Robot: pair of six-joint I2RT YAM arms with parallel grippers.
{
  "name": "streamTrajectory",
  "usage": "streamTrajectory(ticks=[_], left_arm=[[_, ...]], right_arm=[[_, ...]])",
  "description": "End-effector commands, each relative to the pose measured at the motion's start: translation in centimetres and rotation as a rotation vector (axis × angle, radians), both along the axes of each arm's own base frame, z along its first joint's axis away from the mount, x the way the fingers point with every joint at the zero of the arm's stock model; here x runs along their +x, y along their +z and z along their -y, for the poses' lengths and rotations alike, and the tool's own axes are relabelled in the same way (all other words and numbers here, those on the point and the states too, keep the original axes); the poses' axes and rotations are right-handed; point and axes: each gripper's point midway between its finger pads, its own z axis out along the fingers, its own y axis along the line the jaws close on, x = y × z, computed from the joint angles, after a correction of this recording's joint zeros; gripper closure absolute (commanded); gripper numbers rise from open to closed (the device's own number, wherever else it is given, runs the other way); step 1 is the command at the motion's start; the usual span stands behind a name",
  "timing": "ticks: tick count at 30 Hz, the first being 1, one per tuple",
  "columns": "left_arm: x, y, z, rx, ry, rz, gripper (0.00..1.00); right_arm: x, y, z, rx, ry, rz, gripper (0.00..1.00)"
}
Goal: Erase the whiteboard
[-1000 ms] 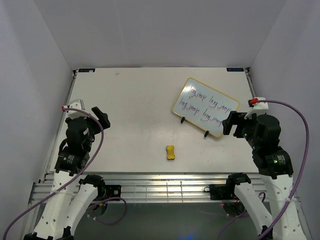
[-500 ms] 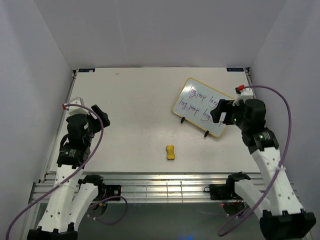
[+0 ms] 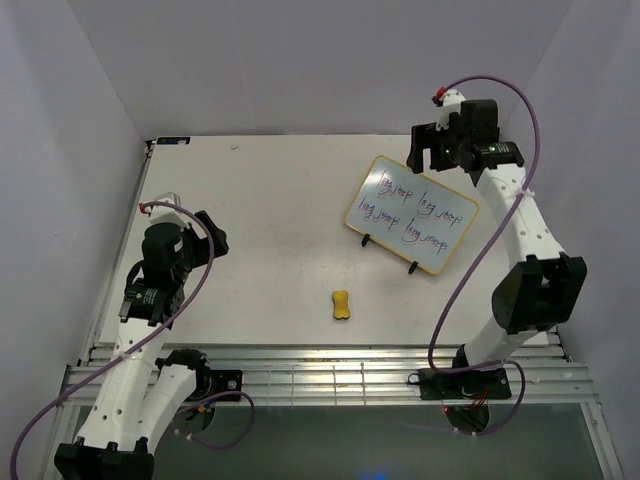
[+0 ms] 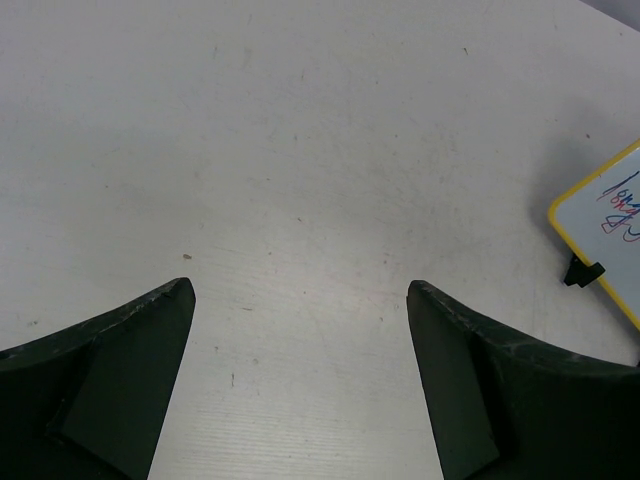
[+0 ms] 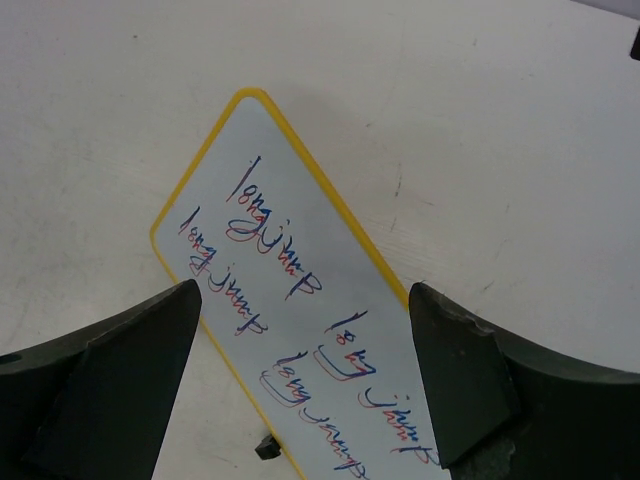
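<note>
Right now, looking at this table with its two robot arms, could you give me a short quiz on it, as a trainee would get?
1. True or false: the small white rectangular whiteboard with a thin yellow frame is wiped clean.
2. Fill in: the small yellow peanut-shaped eraser lies on the white ____, apart from the whiteboard.
3. What does the right gripper hold? A the eraser; B the whiteboard; C nothing.
Key: 1 false, handwriting covers it. 2 table. 3 C, its jaws stand open.
</note>
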Motion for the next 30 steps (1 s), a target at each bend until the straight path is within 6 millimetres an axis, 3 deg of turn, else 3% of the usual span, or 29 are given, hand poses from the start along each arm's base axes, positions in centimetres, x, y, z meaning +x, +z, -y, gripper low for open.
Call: streamTrajectory(ticks=[1, 2, 3, 5, 8, 12, 16, 20, 30], left_arm=[[0.2, -0.3, 0.6, 0.0, -0.045, -0.002, 0.02], [0.3, -0.5, 0.7, 0.003, -0.045, -0.011, 0.02], [0.4, -0.8, 0.7, 0.005, -0.046, -0.02, 0.02], [0.5, -1.4, 0.9, 0.004, -0.061, -0.046, 0.02], [0.6, -1.7, 0.9, 0.008, -0.057, -0.058, 0.02], [0.6, -1.9, 0.8, 0.01, -0.054, -0.064, 0.02], [0.8, -2.4, 0.9, 0.012, -0.061, -0.084, 0.02], [0.7, -2.2, 1.0, 0.009, -0.062, -0.074, 0.02], [0.8, -2.4, 1.1, 0.007, -0.073, -0.084, 0.02]], right_arm=[[0.7, -0.9, -0.5, -0.013, 0.145, -0.082, 0.1], [1.0, -1.4, -0.4, -0.007, 0.15, -0.104, 0.09], [1.4, -3.1, -0.4, -0.01, 0.167, -0.151, 0.06], [2.1, -3.4, -1.0, 0.003, 0.195, -0.153, 0.05], [3.4, -6.3, -0.7, -0.01, 0.175, -0.214, 0.02], [3.3, -8.1, -1.2, 0.002, 0.221, -0.268, 0.0], [1.6, -8.7, -2.8, 0.071, 0.32, -0.325, 0.15], [0.5, -9.1, -3.1, 0.092, 0.36, -0.348, 0.31], [-1.0, -8.9, -3.8, 0.131, 0.421, -0.375, 0.41]])
